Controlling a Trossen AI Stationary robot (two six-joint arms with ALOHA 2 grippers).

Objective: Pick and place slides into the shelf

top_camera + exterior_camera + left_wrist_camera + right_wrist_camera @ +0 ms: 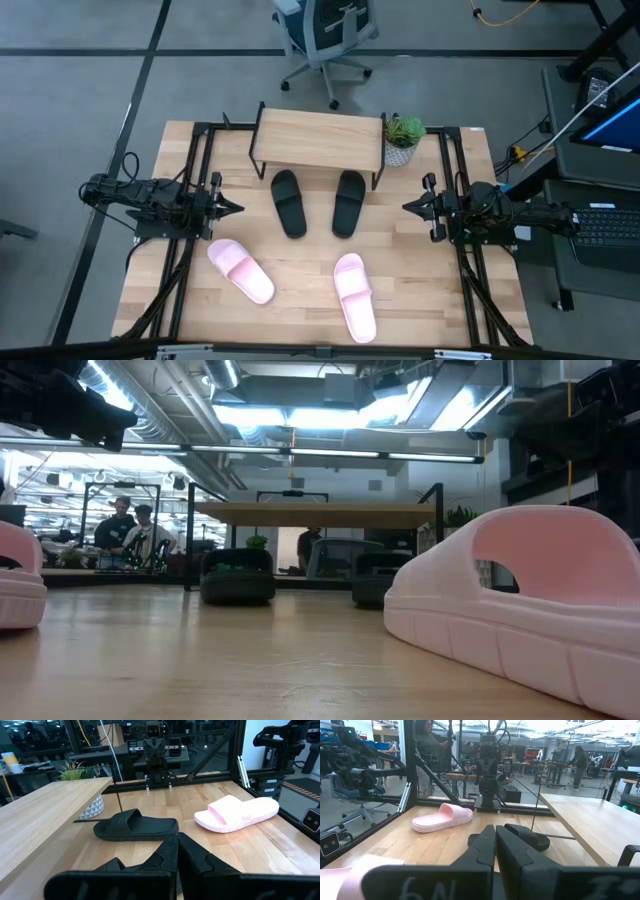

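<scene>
Two black slides (289,203) (349,203) lie sole-down on the table, side by side just in front of the shelf (317,135). The shelf is a light plank on thin black legs at the table's far middle. Two pink slides (241,270) (355,297) lie sole-down nearer the front edge. My left gripper (232,208) hangs shut at the table's left side, pointing level toward the middle. My right gripper (410,206) hangs shut at the right side, facing it. Neither touches a slide. In the left wrist view, a black slide (135,826) and a pink slide (237,812) lie ahead of the fingers.
A small potted plant (402,138) stands at the shelf's right end. Black frame rails (195,170) run along both table sides. An office chair (325,40) stands beyond the far edge. People show in the room behind the table (130,525).
</scene>
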